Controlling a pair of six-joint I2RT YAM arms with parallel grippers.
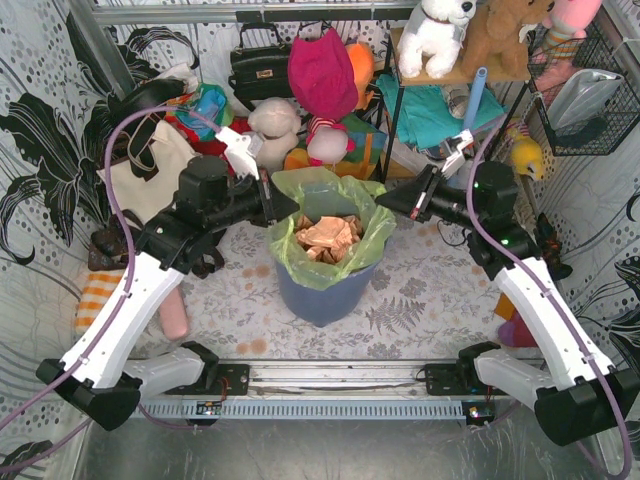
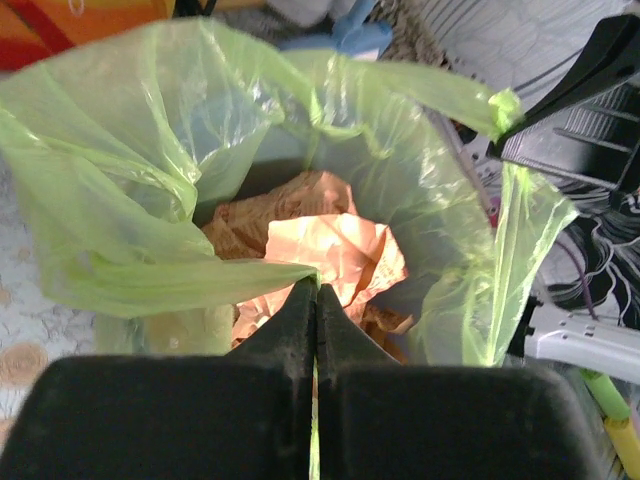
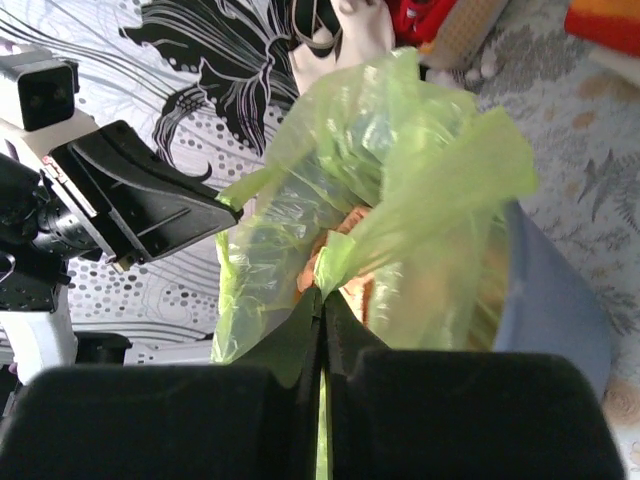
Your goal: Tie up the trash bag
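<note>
The light-green translucent trash bag (image 1: 318,190) lines a blue-grey round bin (image 1: 325,290) at the table's middle, with tan crumpled scraps (image 1: 328,237) inside. My left gripper (image 1: 291,208) is shut on the bag's left rim. In the left wrist view a strip of the bag's film (image 2: 150,280) runs into the closed tips of the left gripper (image 2: 317,291), over the scraps (image 2: 335,250). My right gripper (image 1: 384,204) is shut on the right rim. In the right wrist view the bag's gathered plastic (image 3: 430,180) is pinched in the right gripper (image 3: 323,298). Both rims are pulled up and outward.
A cream tote bag (image 1: 150,175) lies behind the left arm. Plush toys (image 1: 275,125), a black handbag (image 1: 258,68) and a shelf (image 1: 440,75) crowd the back. A wire basket (image 1: 590,100) hangs at right. An orange striped cloth (image 1: 95,300) lies at left.
</note>
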